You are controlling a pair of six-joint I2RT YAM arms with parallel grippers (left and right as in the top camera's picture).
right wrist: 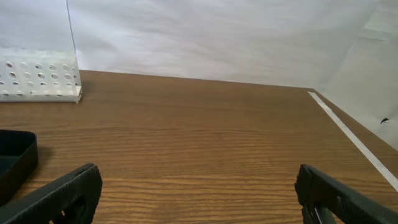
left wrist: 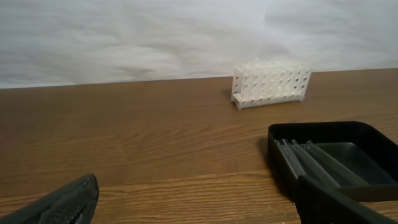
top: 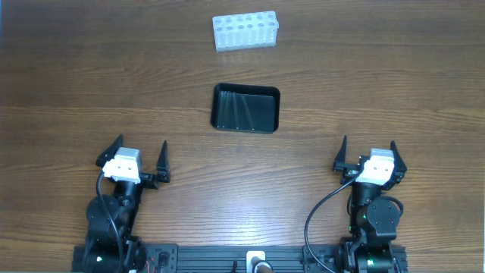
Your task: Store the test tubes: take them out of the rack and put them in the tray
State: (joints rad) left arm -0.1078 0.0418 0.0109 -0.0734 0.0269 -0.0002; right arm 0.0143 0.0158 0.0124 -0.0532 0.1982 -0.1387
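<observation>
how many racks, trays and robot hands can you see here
rack: 1
tray: 1
robot hands: 2, the left hand and the right hand, both open
total: 4

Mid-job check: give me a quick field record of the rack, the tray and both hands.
tray: black, central on the table, clear tubes lying inside
rack: white, beyond the tray; whether tubes remain in it: cannot tell
left hand: open, holding nothing, well short of the tray
right hand: open, holding nothing, well short of the tray
</observation>
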